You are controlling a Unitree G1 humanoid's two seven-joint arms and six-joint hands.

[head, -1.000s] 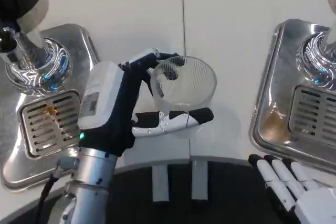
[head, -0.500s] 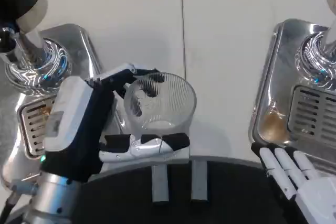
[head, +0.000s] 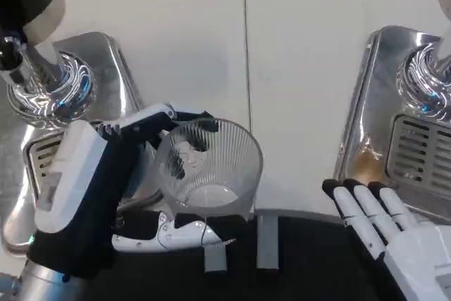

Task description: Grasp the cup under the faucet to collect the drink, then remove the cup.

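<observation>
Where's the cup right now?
Head view, lower centre-left: the cup is held by the left hand, just right of the left drip tray.

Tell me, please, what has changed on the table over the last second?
The left hand, still gripping the clear ribbed cup, has carried it leftward and nearer, toward the left drip tray. The right hand has advanced, fingers extended. Both trays, including the right drip tray, stayed put.

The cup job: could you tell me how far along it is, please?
Done: the left hand grips the clear cup. In hand: the cup sits at the right edge of the left drip tray, not yet under the faucet; it looks empty. Left: filling, then removing. The right hand waits open.
</observation>
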